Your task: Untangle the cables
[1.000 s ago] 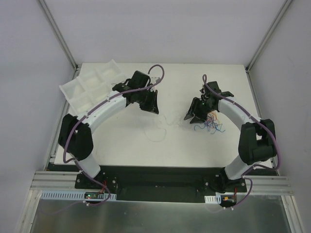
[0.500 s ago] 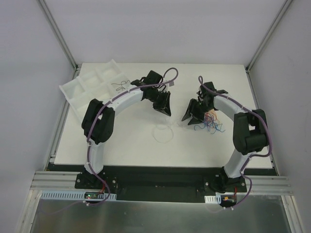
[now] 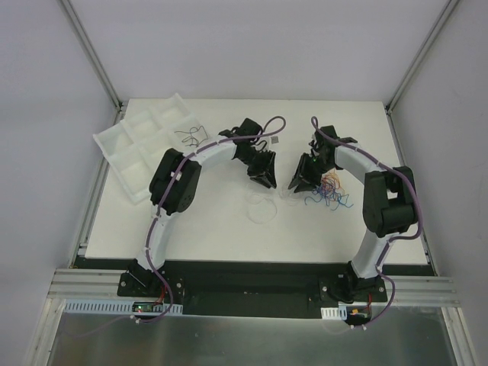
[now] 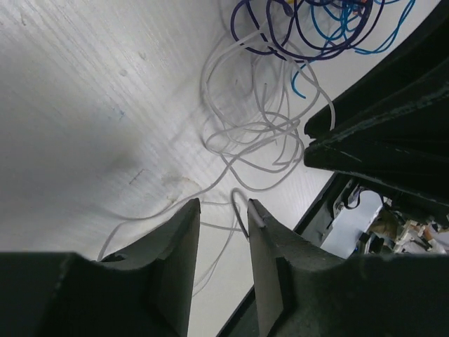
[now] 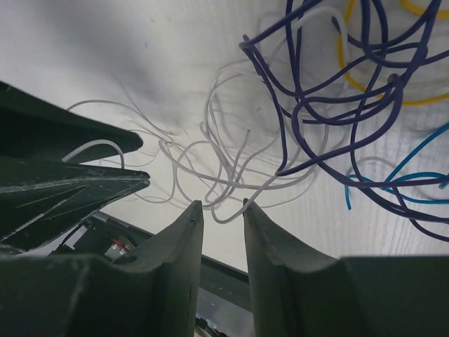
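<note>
The cables (image 3: 329,191) lie in a tangle of purple, blue and orange at the table's centre right. The purple and blue loops also show in the left wrist view (image 4: 309,28) and the right wrist view (image 5: 337,105). Thin white wire loops (image 3: 260,207) spread between the two grippers, also seen in the left wrist view (image 4: 252,133) and the right wrist view (image 5: 224,154). My left gripper (image 3: 264,172) (image 4: 223,207) is open, with white strands at its tips. My right gripper (image 3: 298,181) (image 5: 219,205) is open just short of the white loops, left of the tangle.
A white compartment tray (image 3: 137,126) stands at the back left, with a thin black wire (image 3: 189,136) at its right end. The two grippers face each other closely at mid-table. Metal frame posts rise at the table's back corners.
My left arm has swung right from the tray to the middle. A black wire now shows at the tray's right end. My right gripper has shifted slightly towards the white loops.
</note>
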Controlling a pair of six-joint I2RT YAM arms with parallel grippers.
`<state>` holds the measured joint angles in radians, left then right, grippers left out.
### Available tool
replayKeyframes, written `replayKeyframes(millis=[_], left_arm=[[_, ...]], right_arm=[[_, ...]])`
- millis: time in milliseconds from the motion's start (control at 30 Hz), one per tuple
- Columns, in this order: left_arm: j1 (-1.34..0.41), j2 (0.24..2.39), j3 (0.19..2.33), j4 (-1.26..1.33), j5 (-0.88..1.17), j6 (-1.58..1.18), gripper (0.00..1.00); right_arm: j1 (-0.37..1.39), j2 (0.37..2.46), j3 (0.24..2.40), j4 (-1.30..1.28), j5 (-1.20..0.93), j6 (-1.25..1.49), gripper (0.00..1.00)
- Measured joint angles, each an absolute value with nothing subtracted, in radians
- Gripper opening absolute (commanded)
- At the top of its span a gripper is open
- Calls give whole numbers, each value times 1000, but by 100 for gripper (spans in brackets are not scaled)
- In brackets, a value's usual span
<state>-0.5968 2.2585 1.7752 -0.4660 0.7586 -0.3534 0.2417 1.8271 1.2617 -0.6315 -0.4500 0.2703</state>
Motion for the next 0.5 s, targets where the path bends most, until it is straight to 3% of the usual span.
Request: replayKeyframes(millis=[133,267,433,500], left_arm=[[-602,2290,1790,-451,759,-361,54],[-610,2310,1813,-442,758,-375,56],[-619,2336,1832,-420,756,-380,49],[-624,2350,1834,-415,754,-383,40]], right_arm=[[242,1829,1275,-649,-450,258,31],[242,1842,1287,-659,-451,249,31],[242,1857,1289,-671,-453,248,30],[242,1860,1291,-674,-453,248,30]])
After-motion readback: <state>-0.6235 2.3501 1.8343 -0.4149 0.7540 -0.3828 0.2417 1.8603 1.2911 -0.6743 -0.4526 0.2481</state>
